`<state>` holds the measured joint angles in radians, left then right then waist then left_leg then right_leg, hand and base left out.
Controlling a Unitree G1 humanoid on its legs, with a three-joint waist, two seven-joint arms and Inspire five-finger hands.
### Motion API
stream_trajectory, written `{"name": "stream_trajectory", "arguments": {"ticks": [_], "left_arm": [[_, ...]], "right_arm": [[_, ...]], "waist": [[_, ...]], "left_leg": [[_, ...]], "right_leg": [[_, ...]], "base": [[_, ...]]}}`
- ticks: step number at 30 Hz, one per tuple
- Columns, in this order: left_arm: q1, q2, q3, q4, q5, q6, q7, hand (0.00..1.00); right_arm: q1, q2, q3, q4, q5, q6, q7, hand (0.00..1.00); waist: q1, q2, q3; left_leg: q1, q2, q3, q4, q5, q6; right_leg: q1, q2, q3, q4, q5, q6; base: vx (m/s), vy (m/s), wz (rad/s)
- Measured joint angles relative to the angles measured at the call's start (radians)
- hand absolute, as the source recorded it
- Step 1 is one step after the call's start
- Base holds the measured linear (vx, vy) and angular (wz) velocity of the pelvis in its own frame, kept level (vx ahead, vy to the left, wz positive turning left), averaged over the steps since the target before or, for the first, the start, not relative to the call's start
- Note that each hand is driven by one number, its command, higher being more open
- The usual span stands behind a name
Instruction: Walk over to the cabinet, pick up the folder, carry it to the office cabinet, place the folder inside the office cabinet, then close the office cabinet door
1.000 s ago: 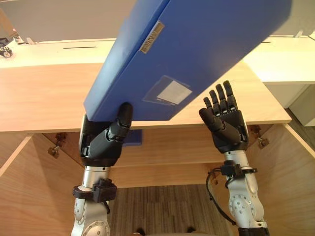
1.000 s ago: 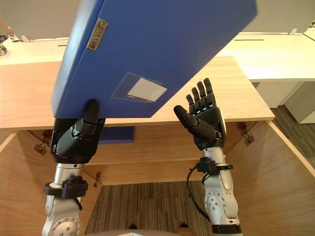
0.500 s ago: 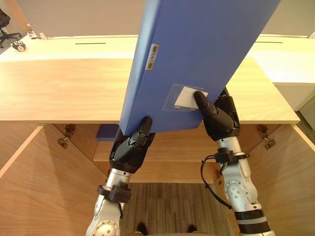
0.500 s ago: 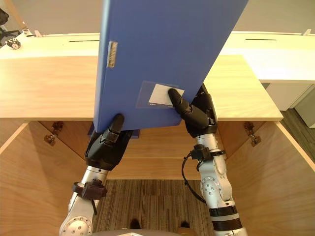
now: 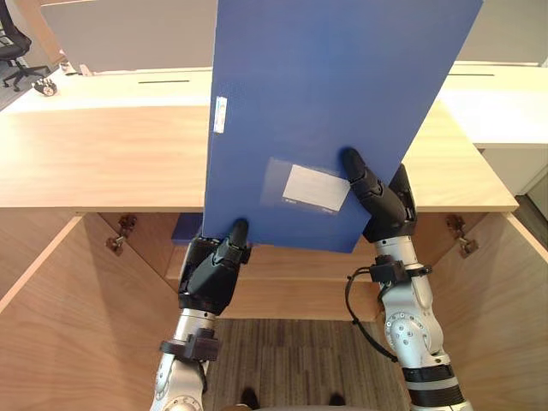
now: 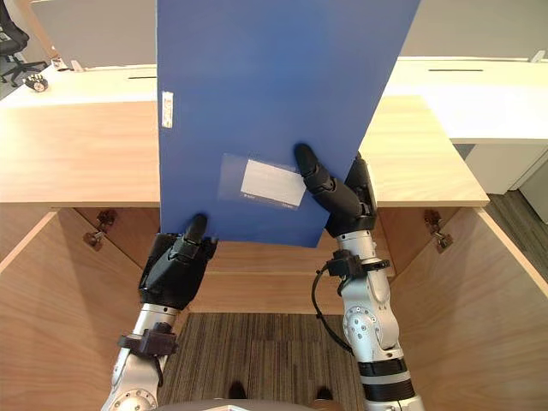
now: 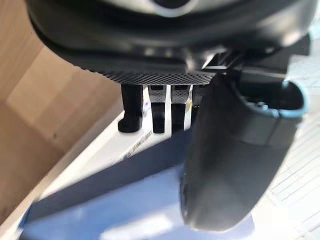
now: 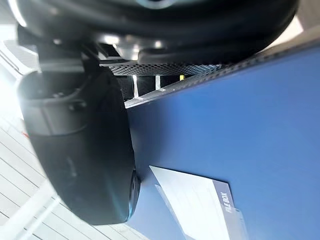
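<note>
A large blue folder (image 5: 325, 111) with a white label pocket is held upright before me, above the open wooden cabinet (image 5: 94, 163). My left hand (image 5: 212, 272) grips its lower left corner, with the thumb lying on the front face and the fingers hidden behind. My right hand (image 5: 385, 210) holds the lower right edge, its thumb pressed on the face next to the label. In the left wrist view the thumb (image 7: 230, 150) lies on the blue folder (image 7: 125, 200). The right wrist view has the thumb (image 8: 85, 150) flat on the folder (image 8: 235, 135).
The cabinet's two doors stand swung open at left (image 5: 51, 317) and right (image 5: 505, 308), with a shelf (image 5: 291, 295) inside. Something blue (image 5: 187, 229) lies inside under the top. White desks (image 5: 497, 103) stand behind, and an office chair (image 5: 17, 43) at far left.
The folder has swung from a slant to nearly upright, face toward me. My right hand, open beside it a second ago, has closed on its lower right edge.
</note>
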<state>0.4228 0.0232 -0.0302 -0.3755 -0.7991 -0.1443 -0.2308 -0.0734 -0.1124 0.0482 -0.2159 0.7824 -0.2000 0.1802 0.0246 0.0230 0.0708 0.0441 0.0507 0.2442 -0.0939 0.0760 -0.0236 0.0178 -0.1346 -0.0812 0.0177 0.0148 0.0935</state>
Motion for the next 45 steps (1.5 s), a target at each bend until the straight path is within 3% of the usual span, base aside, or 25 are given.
{"name": "stream_trajectory", "arguments": {"ticks": [7, 11, 15, 19, 21, 23, 25, 27, 30, 32, 36, 39, 42, 45], "left_arm": [[0.035, -0.104, 0.318, 0.010, 0.314, -0.086, 0.202, 1.00], [0.038, -0.113, 0.449, 0.159, 0.441, -0.114, 0.292, 1.00], [0.050, -0.102, 0.457, 0.378, 0.525, -0.107, 0.310, 1.00], [0.012, -0.031, 0.404, 0.743, 0.626, -0.049, 0.272, 1.00], [-0.045, 0.006, 0.372, 0.893, 0.664, -0.033, 0.260, 1.00], [-0.140, 0.058, 0.330, 1.043, 0.704, -0.033, 0.249, 1.00], [-0.216, 0.078, 0.298, 1.135, 0.725, -0.025, 0.243, 1.00], [-0.269, 0.075, 0.284, 1.146, 0.741, -0.025, 0.242, 1.00], [-0.315, 0.082, 0.278, 1.108, 0.742, -0.041, 0.250, 1.00], [-0.353, 0.097, 0.270, 1.070, 0.741, -0.057, 0.266, 1.00], [-0.445, 0.088, 0.261, 0.990, 0.740, -0.068, 0.279, 1.00], [-0.489, 0.067, 0.256, 0.929, 0.738, -0.066, 0.276, 1.00], [-0.520, 0.058, 0.235, 0.873, 0.731, -0.064, 0.277, 1.00], [-0.523, 0.023, 0.227, 0.805, 0.689, -0.062, 0.293, 1.00]], "right_arm": [[0.061, 0.047, -0.076, -0.113, -0.006, -0.026, -0.003, 0.00], [0.118, 0.045, -0.123, -0.116, -0.060, -0.036, -0.003, 0.00], [0.152, 0.034, -0.109, -0.116, -0.127, -0.036, -0.003, 0.00], [0.162, -0.053, -0.001, -0.084, -0.246, -0.035, 0.004, 0.00], [0.133, -0.093, 0.073, -0.042, -0.301, -0.036, 0.007, 0.00], [0.033, -0.130, 0.177, 0.043, -0.368, -0.035, 0.008, 0.00], [-0.050, -0.173, 0.257, 0.121, -0.447, -0.031, 0.003, 0.00], [-0.107, -0.243, 0.316, 0.158, -0.610, -0.027, -0.028, 0.00], [-0.125, -0.285, 0.315, 0.165, -0.710, -0.026, -0.055, 0.00], [-0.186, -0.294, 0.315, 0.185, -0.760, -0.025, -0.091, 0.00], [-0.321, -0.271, 0.301, 0.248, -0.767, -0.011, -0.146, 0.00], [-0.365, -0.221, 0.258, 0.264, -0.726, 0.001, -0.174, 0.00], [-0.476, -0.139, 0.187, 0.340, -0.596, 0.021, -0.224, 0.00], [-0.658, -0.067, 0.038, 0.405, -0.361, 0.019, -0.342, 0.00]], "waist": [[0.006, -0.002, -0.003], [0.018, -0.005, -0.026], [0.016, -0.006, -0.029], [0.002, -0.020, -0.028], [-0.002, -0.035, 0.012], [-0.012, -0.048, 0.096], [-0.009, -0.036, 0.162], [0.000, -0.002, 0.255], [0.014, 0.023, 0.312], [0.013, 0.038, 0.369], [0.022, 0.046, 0.407], [0.036, 0.046, 0.414], [0.050, 0.045, 0.418], [0.072, 0.046, 0.420]], "left_leg": [[-0.003, 0.000, -0.033, 0.000, 0.010, 0.007], [-0.008, -0.001, -0.050, -0.001, 0.012, 0.006], [-0.012, 0.000, -0.052, -0.001, 0.016, 0.004], [-0.062, 0.005, -0.047, 0.005, 0.026, -0.003], [-0.113, 0.013, -0.043, 0.040, 0.024, -0.004], [-0.257, 0.042, -0.041, 0.211, -0.035, -0.005], [-0.376, 0.078, -0.042, 0.365, -0.090, -0.002], [-0.522, 0.116, -0.043, 0.516, -0.152, -0.004], [-0.629, 0.124, -0.044, 0.593, -0.168, -0.003], [-0.757, 0.145, -0.043, 0.705, -0.197, 0.005], [-0.989, 0.178, -0.054, 0.905, -0.250, 0.020], [-1.090, 0.182, -0.068, 0.974, -0.270, 0.030], [-1.163, 0.181, -0.069, 1.014, -0.270, 0.030], [-1.226, 0.179, -0.077, 1.050, -0.270, 0.030]], "right_leg": [[0.018, 0.000, -0.034, -0.008, -0.002, -0.002], [0.026, -0.001, -0.050, -0.019, -0.002, -0.002], [0.023, -0.001, -0.054, -0.018, -0.004, -0.003], [-0.035, 0.003, -0.042, -0.008, 0.000, -0.006], [-0.087, 0.005, -0.035, 0.021, 0.004, -0.010], [-0.193, 0.014, -0.020, 0.092, 0.005, -0.018], [-0.273, 0.031, -0.006, 0.149, 0.005, -0.021], [-0.411, 0.046, 0.009, 0.259, -0.024, -0.033], [-0.534, 0.044, 0.028, 0.356, -0.046, -0.033], [-0.679, 0.047, 0.049, 0.484, -0.070, -0.022], [-0.935, 0.043, 0.074, 0.720, -0.141, -0.019], [-1.040, 0.036, 0.074, 0.811, -0.181, -0.021], [-1.126, 0.027, 0.080, 0.877, -0.198, -0.021], [-1.194, 0.020, 0.082, 0.932, -0.210, -0.017]], "base": [[-0.01, -0.010, 0.13], [-0.01, -0.003, 0.14], [-0.04, -0.002, 0.03], [-0.06, 0.002, -0.04], [-0.09, 0.007, -0.07], [-0.19, -0.010, -0.18], [-0.20, -0.001, -0.26], [-0.29, 0.082, -0.25], [-0.17, 0.063, -0.16], [-0.14, 0.024, -0.24], [-0.14, -0.007, -0.12], [-0.09, -0.027, 0.07], [-0.06, -0.049, 0.08], [-0.01, -0.042, 0.08]]}}
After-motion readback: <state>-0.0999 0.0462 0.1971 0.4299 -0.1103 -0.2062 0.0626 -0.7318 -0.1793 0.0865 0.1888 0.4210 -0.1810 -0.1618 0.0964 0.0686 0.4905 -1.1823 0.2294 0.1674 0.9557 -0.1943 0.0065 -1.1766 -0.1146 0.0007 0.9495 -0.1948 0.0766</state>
